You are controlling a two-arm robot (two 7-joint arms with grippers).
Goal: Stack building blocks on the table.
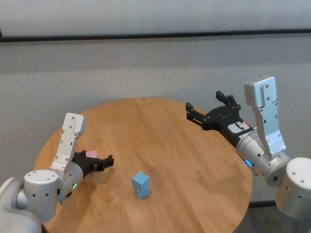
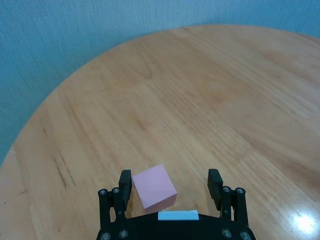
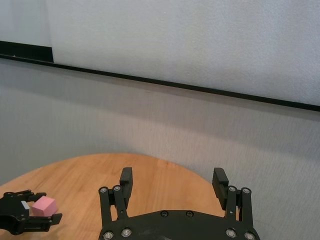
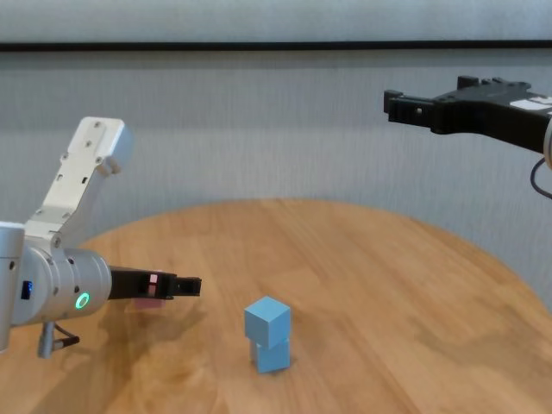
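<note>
No text, label, brand, number or sign can be read in any view. A small white plate on the left gripper (image 2: pixel 171 187) is blank, and a pale patch with a red mark on the right gripper (image 1: pixel 210 105) is too small to make out.

I judge this a bare test room or lab: a round wooden table (image 1: pixel 194 160) stands alone before a plain grey textured wall (image 1: pixel 146 68) crossed by a black horizontal strip (image 1: pixel 146 36).
</note>
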